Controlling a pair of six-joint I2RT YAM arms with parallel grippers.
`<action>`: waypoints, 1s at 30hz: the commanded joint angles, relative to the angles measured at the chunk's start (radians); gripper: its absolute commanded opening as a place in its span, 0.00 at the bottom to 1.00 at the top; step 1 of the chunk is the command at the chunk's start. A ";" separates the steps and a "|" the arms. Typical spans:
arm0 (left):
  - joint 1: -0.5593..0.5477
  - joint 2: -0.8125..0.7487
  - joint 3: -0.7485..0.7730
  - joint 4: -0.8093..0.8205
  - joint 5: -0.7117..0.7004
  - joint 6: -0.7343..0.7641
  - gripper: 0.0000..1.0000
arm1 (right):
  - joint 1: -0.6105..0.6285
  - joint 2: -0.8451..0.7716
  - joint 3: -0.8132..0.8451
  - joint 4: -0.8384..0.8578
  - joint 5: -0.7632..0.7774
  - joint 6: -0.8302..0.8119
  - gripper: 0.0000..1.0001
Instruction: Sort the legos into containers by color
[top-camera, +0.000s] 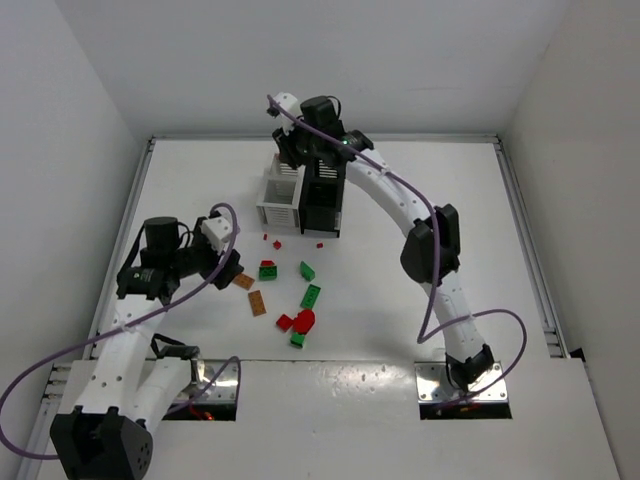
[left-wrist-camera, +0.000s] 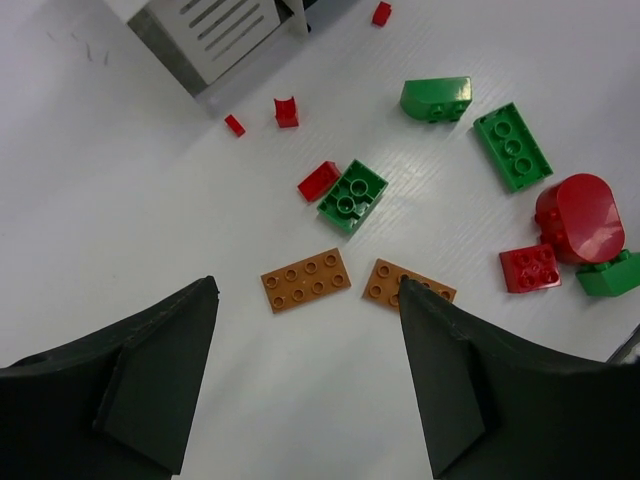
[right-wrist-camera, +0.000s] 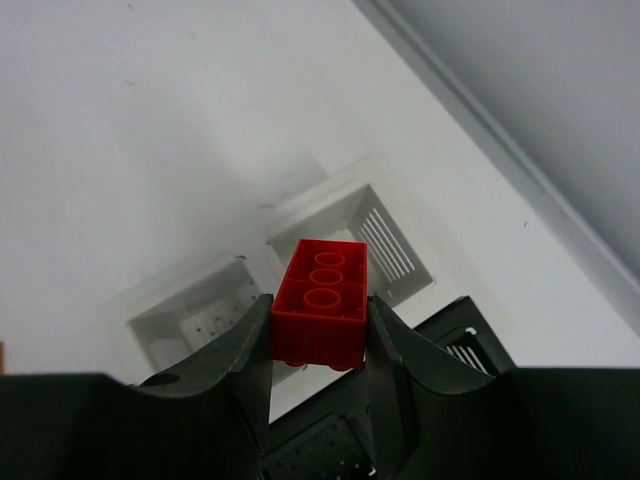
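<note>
My right gripper (right-wrist-camera: 320, 322) is shut on a red brick (right-wrist-camera: 320, 298), studs down, held above the containers: two white bins (right-wrist-camera: 195, 310) (right-wrist-camera: 385, 235) and two black bins (right-wrist-camera: 470, 340). From the top view, that gripper (top-camera: 300, 150) hangs over the bin cluster (top-camera: 280, 200). My left gripper (left-wrist-camera: 307, 290) stands open and empty well above the table. Two orange-brown plates (left-wrist-camera: 305, 280) (left-wrist-camera: 385, 278) lie just beyond its fingertips, the second partly hidden by the right finger. Farther off lie green bricks (left-wrist-camera: 352, 195) (left-wrist-camera: 512, 146) (left-wrist-camera: 437, 98) and red ones (left-wrist-camera: 580, 215) (left-wrist-camera: 530, 268).
Tiny red pieces (left-wrist-camera: 234, 125) (left-wrist-camera: 286, 112) (left-wrist-camera: 381, 13) lie scattered near a white bin's corner (left-wrist-camera: 210, 35). The loose bricks (top-camera: 300, 300) sit mid-table in front of the bins. A raised rail (top-camera: 525, 250) borders the table on the right, and white walls enclose it.
</note>
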 joint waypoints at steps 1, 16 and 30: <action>-0.017 -0.005 0.008 -0.012 -0.024 0.049 0.79 | -0.012 0.080 0.059 0.015 0.030 0.047 0.00; -0.249 0.202 0.092 -0.057 -0.139 0.029 0.78 | -0.043 0.102 0.088 0.024 0.039 0.091 0.61; -0.692 0.432 0.159 -0.028 -0.347 -0.167 0.71 | -0.202 -0.419 -0.315 -0.064 0.061 0.190 0.66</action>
